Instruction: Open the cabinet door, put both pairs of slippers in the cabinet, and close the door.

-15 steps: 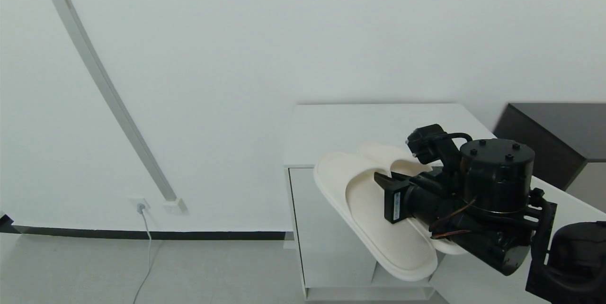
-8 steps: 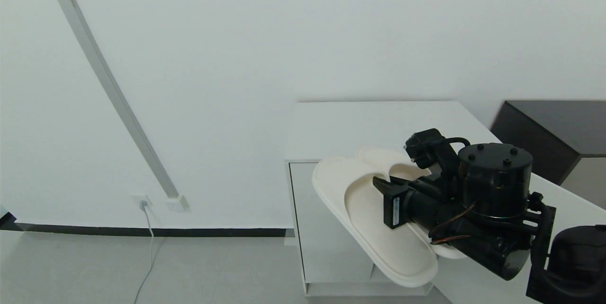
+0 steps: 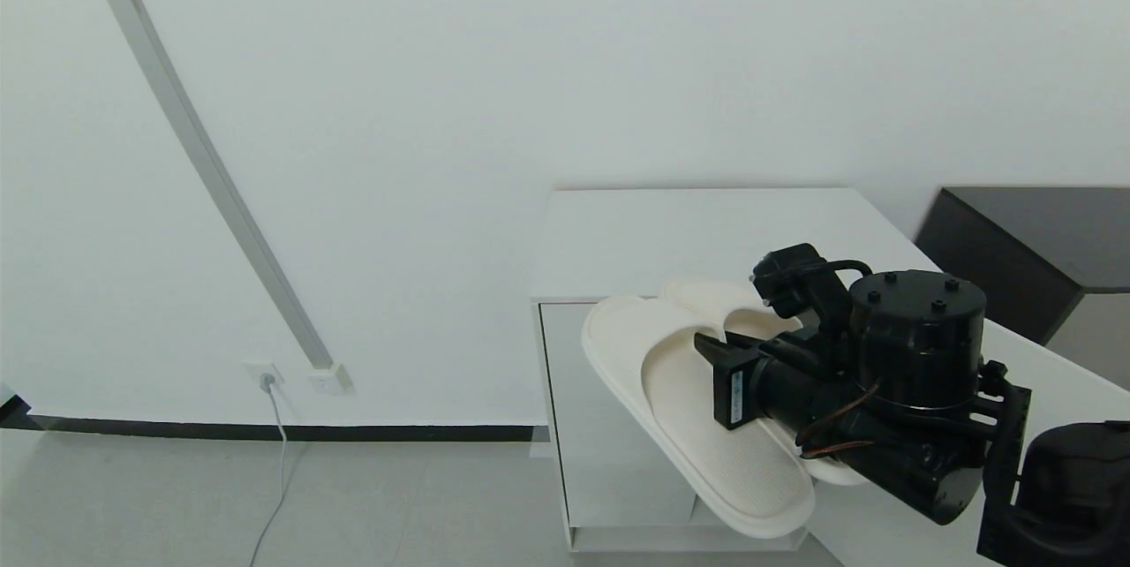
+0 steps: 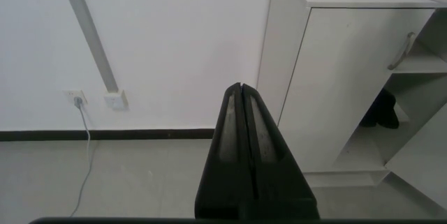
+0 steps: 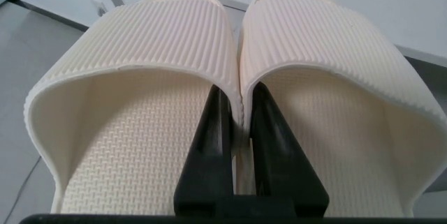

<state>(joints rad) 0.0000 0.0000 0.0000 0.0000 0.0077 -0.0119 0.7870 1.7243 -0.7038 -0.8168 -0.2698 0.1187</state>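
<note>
**A:** Head view first. What has the right arm got?

**B:** Right gripper (image 3: 717, 346) clamped on a pair of slippers (image 3: 697, 434). Cream. Toes run ahead of the fingers (image 3: 706, 340), heels hang below them. Cabinet (image 3: 697, 236) is just beyond the toes: white, boxy, flat-topped. Held clear of it, I'd judge, ready for carrying in.

**A:** Left wrist view?

**B:** Left gripper (image 4: 241, 112) has its pads pressed flat together with nothing between them. Past the tips is the cabinet front with a slim metal handle (image 4: 401, 49). Shelves (image 4: 419, 63) show beside it, so the door looks open. Something dark sits lower down, can't tell what.

**A:** Right wrist view?

**B:** One finger sits inside each slipper, pinching the two adjoining inner walls together, so one grip carries both. Ribbed uppers, dimpled footbeds. Soft foam by the look of it, so it could sag.
</note>
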